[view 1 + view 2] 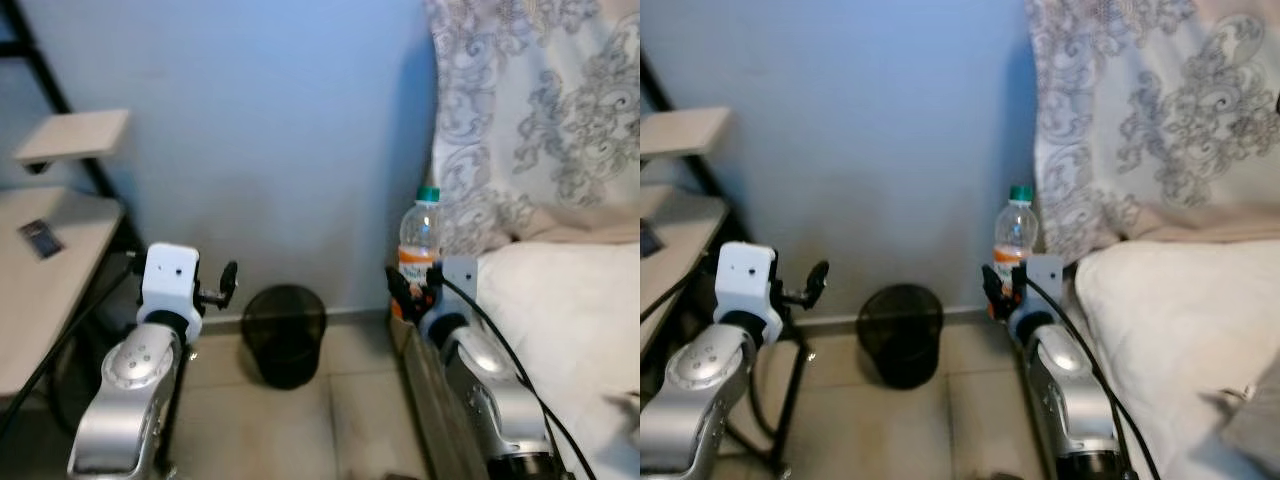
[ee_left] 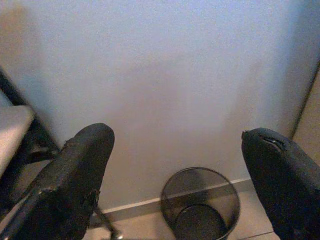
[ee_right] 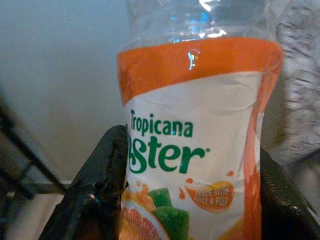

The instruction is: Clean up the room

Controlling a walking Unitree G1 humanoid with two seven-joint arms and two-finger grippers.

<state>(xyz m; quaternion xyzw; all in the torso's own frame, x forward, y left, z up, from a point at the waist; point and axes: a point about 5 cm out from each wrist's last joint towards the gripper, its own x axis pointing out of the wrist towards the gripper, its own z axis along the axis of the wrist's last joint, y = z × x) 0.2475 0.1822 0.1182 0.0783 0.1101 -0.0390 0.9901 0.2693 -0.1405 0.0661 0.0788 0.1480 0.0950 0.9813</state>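
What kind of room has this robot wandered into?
Probably a bedroom: a bed with white bedding under a patterned curtain, a wooden desk, and a mesh wastebasket by the blue wall.

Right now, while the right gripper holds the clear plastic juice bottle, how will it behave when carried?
The clear plastic juice bottle with green cap looks empty, so probably light. Its thin wall may dent between the right gripper's fingers, and the glossy orange label could slip.

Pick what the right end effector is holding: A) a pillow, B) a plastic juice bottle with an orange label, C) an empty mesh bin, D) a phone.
B: the right end effector is closed around the juice bottle, its black fingers on both sides of the orange label.
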